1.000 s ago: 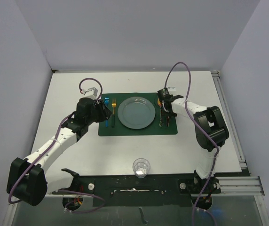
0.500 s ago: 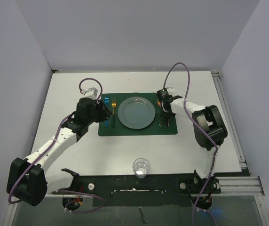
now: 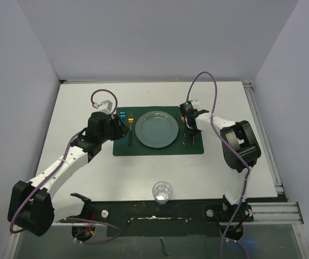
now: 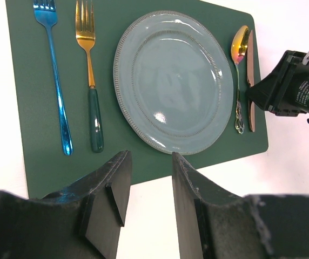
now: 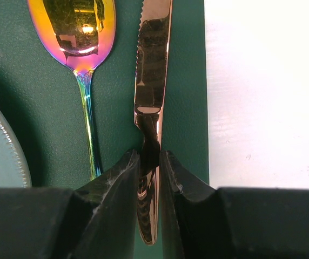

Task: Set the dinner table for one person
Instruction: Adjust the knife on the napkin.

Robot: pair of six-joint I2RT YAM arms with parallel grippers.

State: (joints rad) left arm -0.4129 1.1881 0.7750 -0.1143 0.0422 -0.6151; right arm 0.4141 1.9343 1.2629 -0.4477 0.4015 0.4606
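Top view: the worktop [image 3: 214, 167] runs under both arms, with the placemat [image 3: 160, 150] in the middle of it. The plate [image 3: 156, 129] is centred on the mat with nothing on it. The glass [image 3: 162, 191] sits off the mat by the near edge, looks empty but hard to tell

Left wrist: left claw [image 4: 150, 162] hangs apart over the mat's near edge, nothing in it. Blue fork [image 4: 54, 81] and gold fork [image 4: 89, 81] lie left of the plate, spoon [image 4: 239, 54] and knife [image 4: 250, 81] on the right

Right wrist: right claw [image 5: 150, 156] is clamped on the knife's handle, right beside the mat's edge. My guess is it's squaring up the knife, so I'd keep it flat, parallel to the spoon, and not drag the mat
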